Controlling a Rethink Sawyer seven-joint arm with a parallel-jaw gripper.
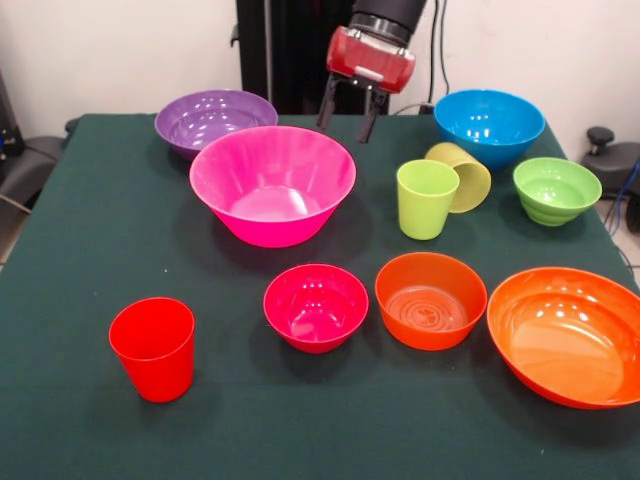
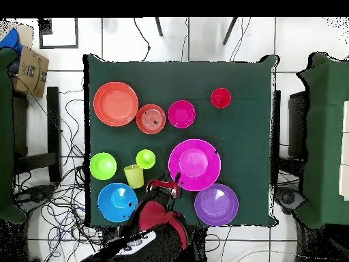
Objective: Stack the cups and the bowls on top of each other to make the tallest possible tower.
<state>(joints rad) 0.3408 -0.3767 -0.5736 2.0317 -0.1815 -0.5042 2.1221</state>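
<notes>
No brand or writing can be read on any cup or bowl; a cardboard box on the floor beside the table carries dark print too small to make out.

Nothing is stacked: all ten pieces sit apart on the green table. Taking sides from the front view, the purple bowl stands far left, with the big pink bowl just in front of it. The blue bowl is far right. Near it the ribbed green bowl sits upright. The yellow cup lies tipped on its side, its mouth against the upright lime cup. Along the near side, from left to right, stand the red cup, the small magenta bowl, the small orange bowl and the large orange bowl, the last reaching the table's right edge. All are glossy plain plastic.

The gripper hangs over the table between the purple and blue bowls, its two dark fingers spread and empty.
</notes>
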